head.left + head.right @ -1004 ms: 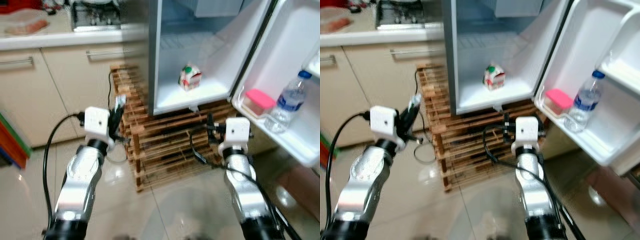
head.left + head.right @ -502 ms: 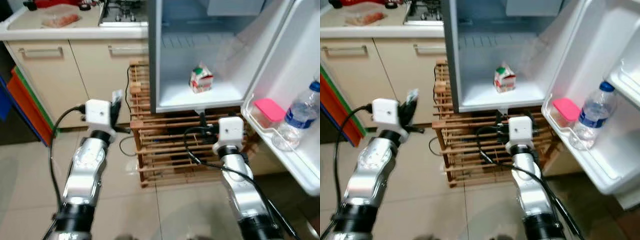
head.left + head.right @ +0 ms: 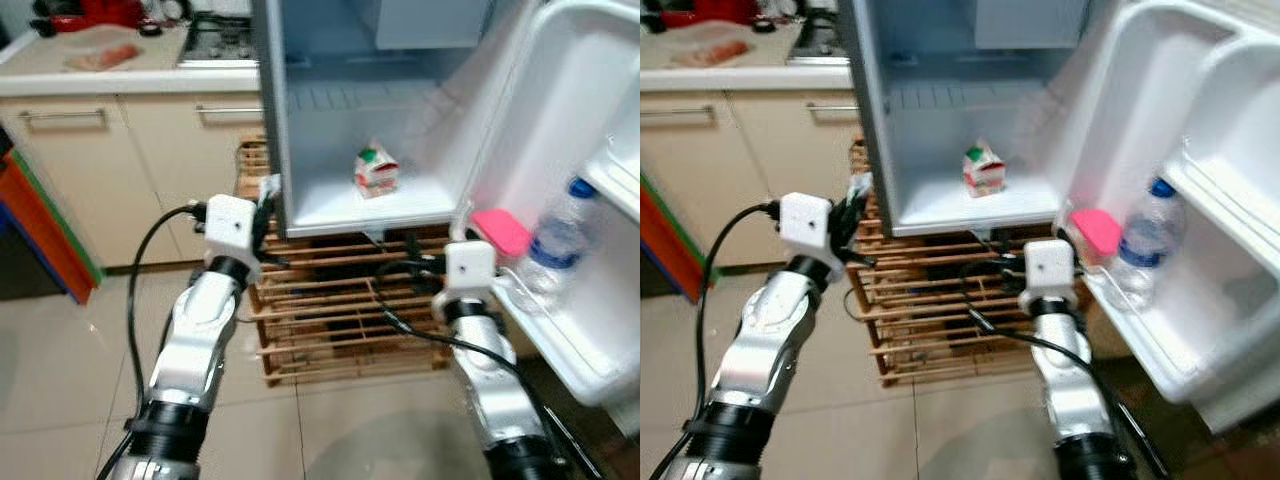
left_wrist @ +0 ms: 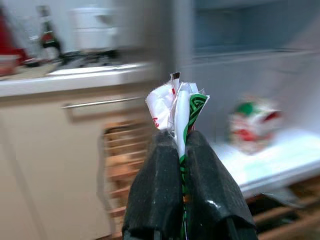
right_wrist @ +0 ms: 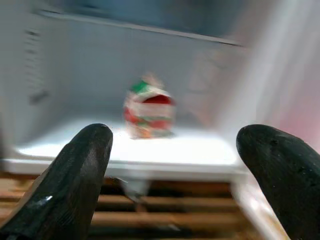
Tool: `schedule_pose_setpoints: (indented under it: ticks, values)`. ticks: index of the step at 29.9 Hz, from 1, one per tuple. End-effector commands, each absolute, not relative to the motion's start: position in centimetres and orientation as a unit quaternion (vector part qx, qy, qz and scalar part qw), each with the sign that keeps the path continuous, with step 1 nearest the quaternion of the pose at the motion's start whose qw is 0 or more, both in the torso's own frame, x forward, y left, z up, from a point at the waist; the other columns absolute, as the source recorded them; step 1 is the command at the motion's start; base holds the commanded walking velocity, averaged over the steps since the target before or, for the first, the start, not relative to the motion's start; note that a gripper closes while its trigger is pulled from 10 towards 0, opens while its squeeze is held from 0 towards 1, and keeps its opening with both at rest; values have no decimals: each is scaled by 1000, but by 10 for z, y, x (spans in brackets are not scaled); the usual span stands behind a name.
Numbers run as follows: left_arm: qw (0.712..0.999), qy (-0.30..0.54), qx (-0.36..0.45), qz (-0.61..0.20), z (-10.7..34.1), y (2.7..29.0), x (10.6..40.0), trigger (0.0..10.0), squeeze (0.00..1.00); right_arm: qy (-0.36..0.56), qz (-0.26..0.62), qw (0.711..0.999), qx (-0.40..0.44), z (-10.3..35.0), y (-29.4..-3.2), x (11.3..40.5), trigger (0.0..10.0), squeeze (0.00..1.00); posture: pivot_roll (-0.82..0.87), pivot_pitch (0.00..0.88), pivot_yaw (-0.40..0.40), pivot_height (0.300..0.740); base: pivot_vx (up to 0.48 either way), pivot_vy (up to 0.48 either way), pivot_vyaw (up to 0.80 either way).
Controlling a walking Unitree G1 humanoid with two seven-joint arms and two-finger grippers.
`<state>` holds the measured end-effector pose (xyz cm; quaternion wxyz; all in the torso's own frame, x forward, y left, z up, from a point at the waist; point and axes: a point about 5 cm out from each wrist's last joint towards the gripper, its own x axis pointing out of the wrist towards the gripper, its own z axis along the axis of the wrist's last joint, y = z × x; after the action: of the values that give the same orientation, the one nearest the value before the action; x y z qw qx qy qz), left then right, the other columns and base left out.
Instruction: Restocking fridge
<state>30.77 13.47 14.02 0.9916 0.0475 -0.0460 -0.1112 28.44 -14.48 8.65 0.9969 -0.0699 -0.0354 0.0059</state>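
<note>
I see the fridge (image 3: 300, 120) open, with one small carton (image 3: 376, 170) standing on its bottom shelf. My left tool (image 4: 180, 150) is closed on a crumpled white and green packet (image 4: 179, 107), held near the fridge's left edge. My right tool (image 5: 175, 150) is wide open and empty, facing the carton. A water bottle (image 3: 1140, 245) and pink box (image 3: 1098, 232) sit in the door shelf.

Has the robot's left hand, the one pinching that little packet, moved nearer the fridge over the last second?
Yes. The left hand with its packet now sits right at the fridge's left edge; a second ago it was over the wooden rack, left of it.
</note>
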Motion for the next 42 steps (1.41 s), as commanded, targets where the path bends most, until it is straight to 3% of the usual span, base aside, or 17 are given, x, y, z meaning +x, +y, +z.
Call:
schedule_pose_setpoints:
  ticks: [1, 9, 16, 22, 29, 41, 42]
  values:
    - [993, -45, 46, -100, 142, 139, 310, 10000, 0, -47, 17, 997, -62, 93, -138, 287, 10000, 35, 26, 0, -15, 717, 435, 0, 0]
    - [994, -48, 48, -87, 143, 142, 313, 10000, 0, -44, 22, 997, -62, 92, -136, 286, 10000, 35, 23, 0, -14, 717, 433, 0, 0]
    - [989, -73, 53, -121, 155, 133, 311, 10000, 0, -43, 26, 997, -63, 91, -135, 285, 10000, 31, 18, 0, -13, 717, 0, 0, 0]
    - [976, -69, 45, -201, 173, 95, 315, 10000, 0, -39, 29, 997, -62, 91, -133, 281, 10000, 35, -16, 0, -4, 717, 0, 0, 0]
    - [964, -44, 20, -262, 188, 50, 345, 10000, 0, -56, 39, 996, -50, 105, -131, 262, 10000, 35, -118, 14, 51, 717, 0, 0, 0]
    - [964, -61, 58, -253, 199, 38, 368, 10000, 0, -42, 26, 998, -35, 109, -140, 235, 10000, 39, -191, 88, 73, 717, 0, 0, 0]
    - [963, -61, 71, -253, 196, 38, 370, 10000, 0, -37, 26, 998, -34, 111, -140, 226, 10000, 39, -241, 130, 87, 717, 0, 0, 0]
